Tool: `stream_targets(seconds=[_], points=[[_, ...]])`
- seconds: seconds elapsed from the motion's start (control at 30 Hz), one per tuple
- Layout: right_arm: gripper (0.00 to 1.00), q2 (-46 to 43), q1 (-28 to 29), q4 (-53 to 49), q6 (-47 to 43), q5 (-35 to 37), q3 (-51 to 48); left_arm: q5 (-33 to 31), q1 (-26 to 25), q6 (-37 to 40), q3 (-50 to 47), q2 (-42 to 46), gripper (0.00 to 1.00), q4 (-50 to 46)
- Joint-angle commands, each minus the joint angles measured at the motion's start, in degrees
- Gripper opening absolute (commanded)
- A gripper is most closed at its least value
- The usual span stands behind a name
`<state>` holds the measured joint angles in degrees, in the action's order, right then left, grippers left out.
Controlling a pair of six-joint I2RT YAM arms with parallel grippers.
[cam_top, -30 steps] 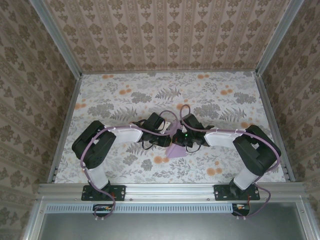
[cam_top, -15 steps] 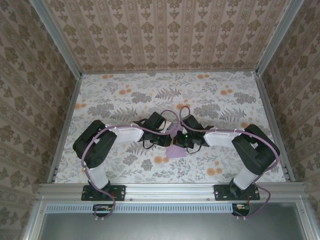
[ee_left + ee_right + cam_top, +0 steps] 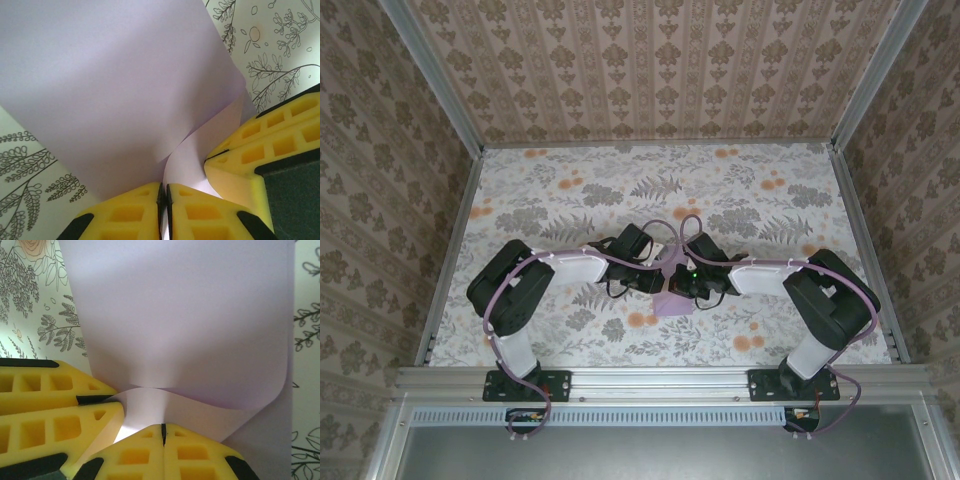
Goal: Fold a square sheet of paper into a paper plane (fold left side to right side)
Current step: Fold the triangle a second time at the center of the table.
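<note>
On the flower-print desk (image 3: 540, 200), the left arm (image 3: 570, 268) and right arm (image 3: 770, 272) met near the middle over the lilac paper (image 3: 672, 304), which showed just nearer the front edge than their wrists. The left end effector (image 3: 163, 192) was slightly open around the paper and the right end effector (image 3: 163, 432) was pinched shut on it, side by side. Its layers bowed apart, uncreased. The left-to-right fold looked begun, with pressing flat apparently left to do.

The paper plane (image 3: 672, 303) is seen from above as a small piece of pale lilac, unprinted paper at the centre of the scene. Up close, its smooth layers are bowed into a soft curl, one sheet arched over another rather than pressed flat.
</note>
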<state>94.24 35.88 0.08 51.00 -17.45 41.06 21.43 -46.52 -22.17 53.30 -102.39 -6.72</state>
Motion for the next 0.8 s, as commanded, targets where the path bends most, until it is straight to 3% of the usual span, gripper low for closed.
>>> stream_targets(seconds=[0.0,0.23,0.37,0.57,0.77], points=[[0.0,1.03,-0.08,-3.23,-0.11,2.07,-2.2,-0.95,-0.42,1.37,0.49,0.2,0.17,-2.87],[0.0,1.3,-0.1,-3.33,0.1,2.07,-2.47,-0.73,0.97,-0.59,-0.69,8.0,0.35,-3.42],[0.0,1.44,-0.1,-3.42,0.02,1.98,-2.3,-0.01,1.55,-1.18,-1.97,12.6,0.36,-5.6],[0.0,1.39,-0.11,-3.42,0.03,1.81,-2.3,9.96,1.15,-5.08,-6.51,15.77,0.34,-2.49],[0.0,1.39,-0.11,-3.42,0.02,1.72,-2.18,18.56,-0.61,-10.1,-9.63,13.14,0.34,5.67]])
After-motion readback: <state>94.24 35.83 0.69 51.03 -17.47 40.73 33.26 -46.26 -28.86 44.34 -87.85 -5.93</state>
